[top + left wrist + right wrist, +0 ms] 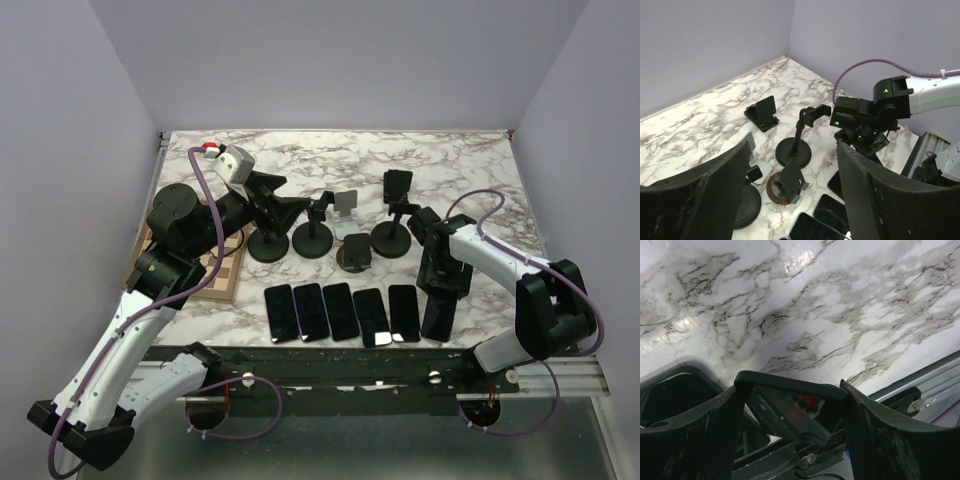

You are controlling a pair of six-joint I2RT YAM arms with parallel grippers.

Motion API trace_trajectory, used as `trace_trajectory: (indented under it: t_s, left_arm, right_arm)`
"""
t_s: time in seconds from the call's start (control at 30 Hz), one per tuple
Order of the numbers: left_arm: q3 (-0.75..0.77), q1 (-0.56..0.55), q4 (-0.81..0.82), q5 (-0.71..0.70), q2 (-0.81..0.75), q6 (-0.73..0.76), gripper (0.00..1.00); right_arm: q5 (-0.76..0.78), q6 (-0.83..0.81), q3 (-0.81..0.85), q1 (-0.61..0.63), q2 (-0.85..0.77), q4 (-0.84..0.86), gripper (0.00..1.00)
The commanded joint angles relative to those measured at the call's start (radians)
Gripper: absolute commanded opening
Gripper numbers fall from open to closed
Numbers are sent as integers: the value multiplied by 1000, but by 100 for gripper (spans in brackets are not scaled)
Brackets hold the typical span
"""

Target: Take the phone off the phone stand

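Right wrist view shows the right end effector (792, 387) clamped on the phone (790, 412). From above, the phone's long axis runs near-far, at the right end of the phone row (340, 312), near of the stands (388, 238). The left end effector (283, 196) is open.

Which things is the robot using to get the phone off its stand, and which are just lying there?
For the job:
phone, gripped by the right gripper
phone stands; which one is its own, cannot tell

Just lying about:
five phones flat in a row
checkered board
left gripper, open, holding nothing
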Motion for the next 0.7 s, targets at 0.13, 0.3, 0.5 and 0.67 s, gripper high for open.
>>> trace_trajectory:
  t_s: [0.13, 0.3, 0.5, 0.67]
  left_arm:
    - [-10, 5, -10, -88, -10, 35, 78]
    - [-13, 5, -7, -85, -12, 32, 78]
    - [-23, 5, 1, -97, -15, 33, 78]
    - [-32, 5, 7, -115, -14, 40, 78]
  right_arm:
    - [-48, 31, -63, 2, -26, 96, 32]
    - [-47, 66, -71, 1, -57, 130, 38]
    - [-48, 89, -116, 2, -92, 214, 42]
    - [-43, 90, -136, 2, -118, 237, 49]
